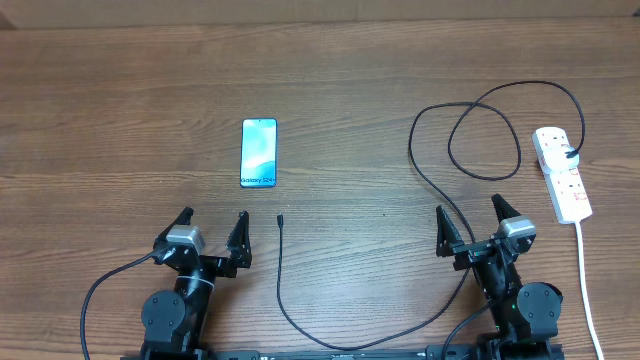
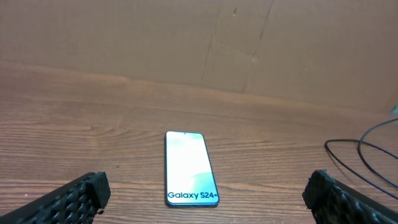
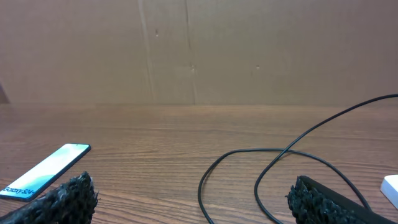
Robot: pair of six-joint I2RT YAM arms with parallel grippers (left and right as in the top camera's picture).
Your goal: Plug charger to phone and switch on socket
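phone face-up, charger tip loose, socket far right

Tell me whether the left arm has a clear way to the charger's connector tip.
Probably yes. The connector tip lies on the table just right of the open left gripper, with nothing between them; the phone sits farther out, clear of that path.

tabletop: we log brown wood grain, matt, smooth. phone: glossy glass-like face. charger: thin black cable, smooth sheath. socket: white plastic, smooth. left gripper pads: black, matt, knobbly. back wall: we list matt brown cardboard.
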